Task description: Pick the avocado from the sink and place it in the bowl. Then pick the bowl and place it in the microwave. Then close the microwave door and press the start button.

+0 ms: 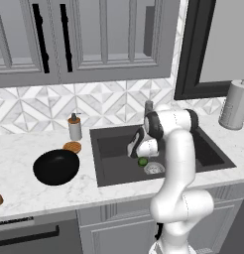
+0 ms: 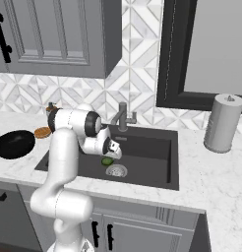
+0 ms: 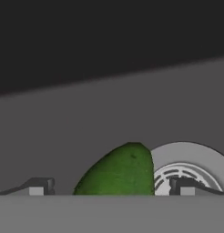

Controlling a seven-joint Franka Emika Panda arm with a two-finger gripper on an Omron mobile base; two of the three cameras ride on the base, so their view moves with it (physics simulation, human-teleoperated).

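I'm hanging my gripper (image 3: 108, 187) wide open w/ a finger each side of the avocado (image 3: 119, 170) by the sink (image 1: 106, 171) drain, ready to close on it.

The avocado (image 1: 142, 161) lies in the sink (image 1: 114, 168), just beside the drain (image 1: 153, 168) on its left. The claw (image 3: 111, 189) hangs low in the basin with the avocado between its spread fingers. On the table (image 1: 25, 188) left of the sink sits the bowl (image 1: 56, 166); behind the bowl lies a flat round item (image 1: 72, 147), and behind that stands a soap dispenser (image 1: 74, 127). A paper towel roll (image 1: 234, 105) stands right of the sink.
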